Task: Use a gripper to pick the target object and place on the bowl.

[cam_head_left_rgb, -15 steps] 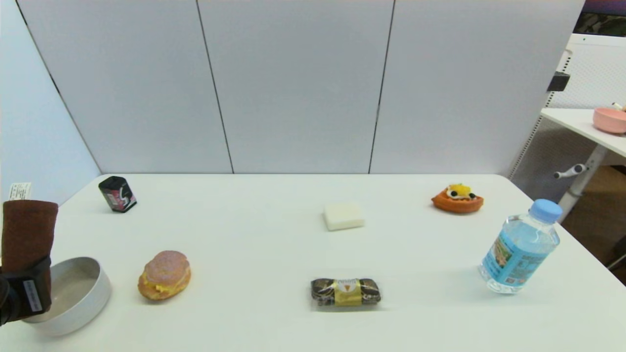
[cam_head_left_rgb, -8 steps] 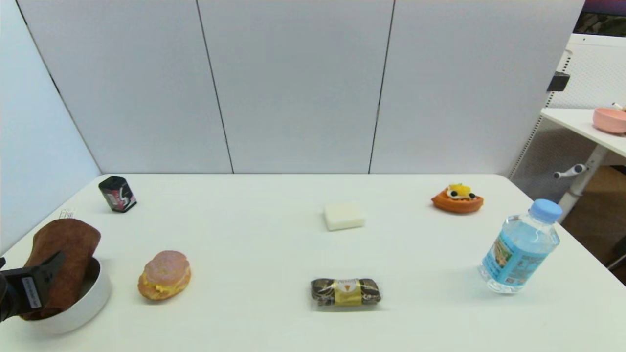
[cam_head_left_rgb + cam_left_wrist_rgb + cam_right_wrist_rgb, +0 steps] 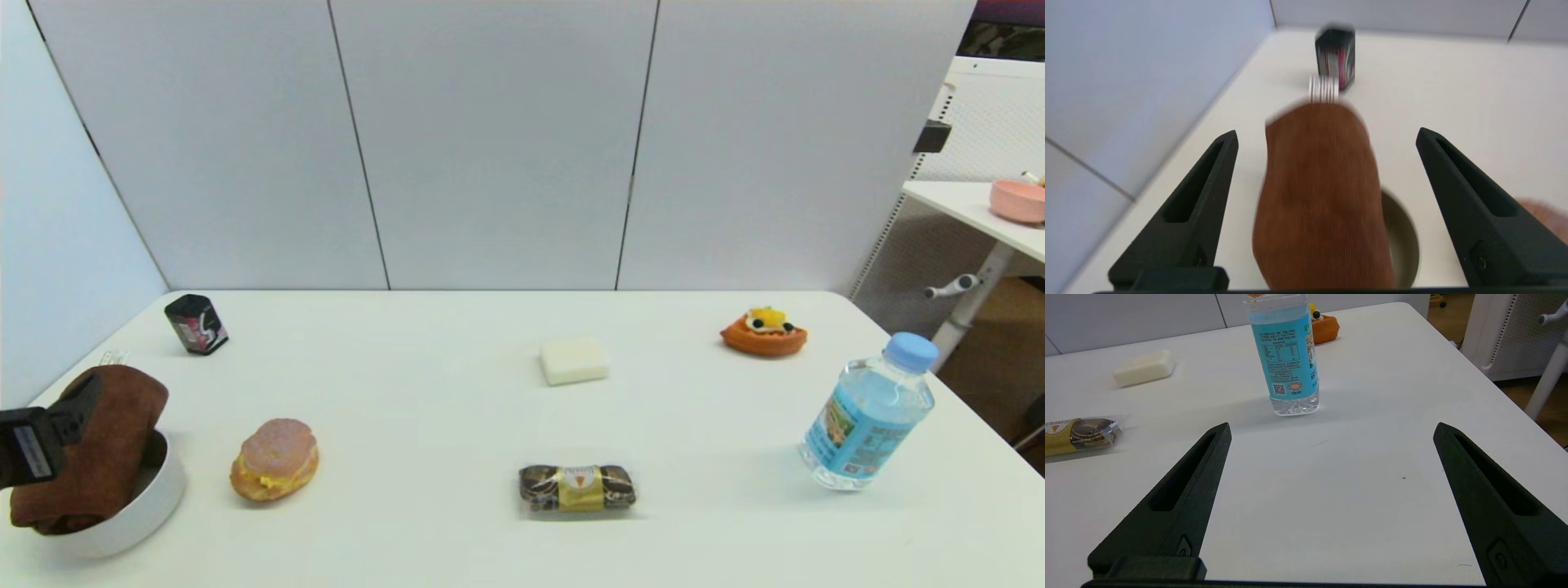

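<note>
The dark brown towel roll (image 3: pixel 98 457) lies tilted across the pale grey-white bowl (image 3: pixel 155 498) at the table's near left corner. Its far end sticks out over the rim, and its white tag (image 3: pixel 113 357) rests on the table beyond. My left gripper (image 3: pixel 49 425) hovers just above the towel's near part, open, with both fingers clear of it. In the left wrist view the towel (image 3: pixel 1318 196) lies between the spread jaws of my left gripper (image 3: pixel 1327 134), covering most of the bowl (image 3: pixel 1404 241). My right gripper (image 3: pixel 1332 426) is open and empty over the table's near right, out of the head view.
A black box (image 3: pixel 196 324) stands behind the bowl. A pink bun (image 3: pixel 275 459) lies right of the bowl. A wrapped snack (image 3: pixel 577 487), a white block (image 3: pixel 574 360), an orange tart (image 3: pixel 763 331) and a water bottle (image 3: pixel 869 412) lie farther right. A pink bowl (image 3: pixel 1016 200) sits on a side table.
Earlier my left gripper held the towel upright over the bowl. The towel has tipped down onto the bowl, the gripper has let go and risen slightly.
</note>
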